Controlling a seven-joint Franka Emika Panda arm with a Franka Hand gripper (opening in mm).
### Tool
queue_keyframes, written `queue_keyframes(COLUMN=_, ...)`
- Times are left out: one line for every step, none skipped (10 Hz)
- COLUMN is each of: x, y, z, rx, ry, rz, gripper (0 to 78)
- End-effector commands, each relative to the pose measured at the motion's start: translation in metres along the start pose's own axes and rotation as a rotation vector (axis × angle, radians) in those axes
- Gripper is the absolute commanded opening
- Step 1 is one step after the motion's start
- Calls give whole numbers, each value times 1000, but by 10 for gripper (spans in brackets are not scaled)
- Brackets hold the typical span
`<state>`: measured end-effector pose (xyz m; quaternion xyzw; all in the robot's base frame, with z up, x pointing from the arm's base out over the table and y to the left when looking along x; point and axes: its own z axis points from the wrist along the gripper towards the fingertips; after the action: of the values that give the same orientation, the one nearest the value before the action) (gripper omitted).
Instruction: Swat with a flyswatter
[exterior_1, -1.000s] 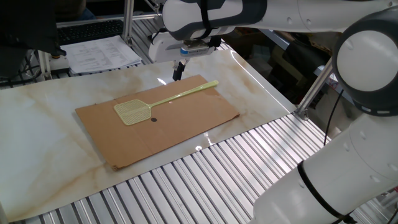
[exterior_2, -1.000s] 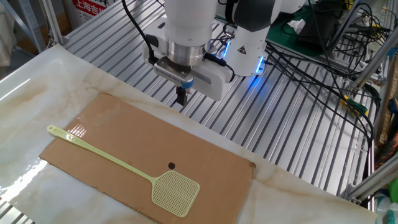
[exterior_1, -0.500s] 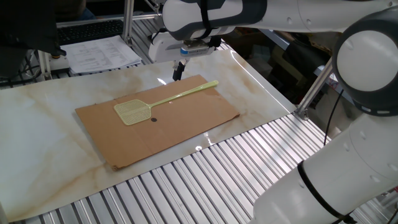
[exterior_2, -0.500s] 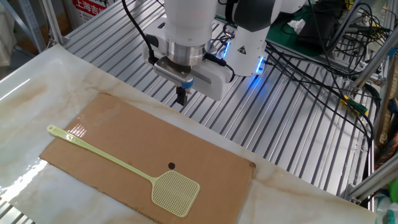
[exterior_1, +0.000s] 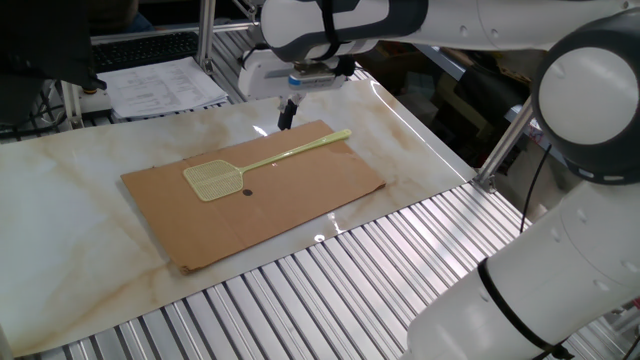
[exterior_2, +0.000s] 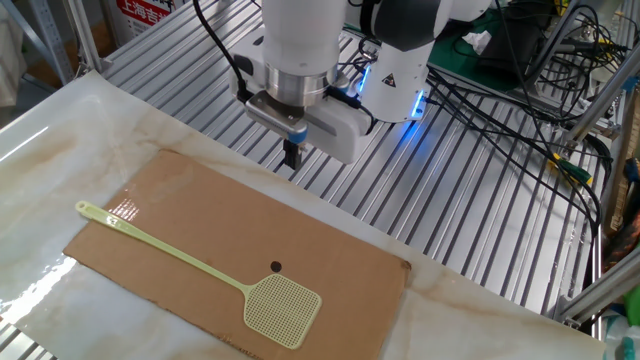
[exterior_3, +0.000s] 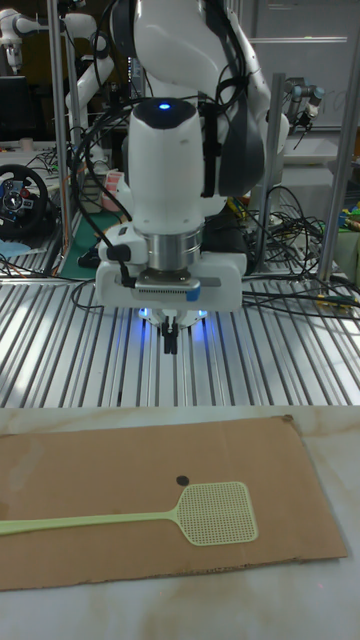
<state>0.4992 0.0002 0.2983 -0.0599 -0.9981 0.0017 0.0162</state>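
The pale yellow-green flyswatter (exterior_1: 265, 160) lies flat on a brown cardboard sheet (exterior_1: 270, 215), mesh head to the left and handle running up to the right. In the other fixed view the flyswatter (exterior_2: 190, 262) lies diagonally, head toward the near edge. A small black dot (exterior_2: 276, 267) sits on the cardboard beside the head. My gripper (exterior_2: 293, 158) hangs above the cardboard's far edge, clear of the flyswatter, fingers shut with nothing between them. The tall view shows the gripper (exterior_3: 172, 346) above the cardboard (exterior_3: 270, 455), behind the mesh head (exterior_3: 215, 512).
The cardboard rests on a marbled tabletop (exterior_1: 70, 190) bordered by ribbed metal slats (exterior_1: 400, 250). Papers (exterior_1: 165, 85) lie at the back left. A metal post (exterior_1: 500, 150) stands at the right. Cables (exterior_2: 520, 110) trail behind the robot base.
The gripper has not moved up. The flyswatter has not moved.
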Motion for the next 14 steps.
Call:
queue_keyframes(x=-4, y=0, z=-1, rx=29, ry=41, rz=209, gripper=0)
queue_keyframes(x=-10, y=-3, z=-1, rx=28, ry=41, rz=219, gripper=0)
queue_keyframes(x=-13, y=-7, z=-1, rx=27, ry=39, rz=218, gripper=0)
queue_keyframes(x=-17, y=-15, z=1, rx=25, ry=31, rz=214, gripper=0)
queue_keyframes(x=-20, y=-23, z=2, rx=24, ry=24, rz=220, gripper=0)
queue_keyframes(x=-23, y=-27, z=2, rx=23, ry=23, rz=241, gripper=0)
queue_keyframes(x=-25, y=-28, z=1, rx=24, ry=23, rz=264, gripper=0)
queue_keyframes(x=-29, y=-31, z=1, rx=26, ry=23, rz=290, gripper=0)
queue_keyframes(x=-33, y=-35, z=1, rx=29, ry=21, rz=304, gripper=0)
queue_keyframes(x=-41, y=-40, z=-1, rx=29, ry=21, rz=319, gripper=0)
queue_keyframes(x=-48, y=-43, z=-3, rx=29, ry=24, rz=331, gripper=0)
queue_keyframes(x=-51, y=-46, z=-4, rx=27, ry=24, rz=344, gripper=0)
queue_keyframes(x=-53, y=-47, z=-4, rx=30, ry=19, rz=359, gripper=0)
queue_keyframes(x=-53, y=-47, z=-4, rx=35, ry=11, rz=362, gripper=0)
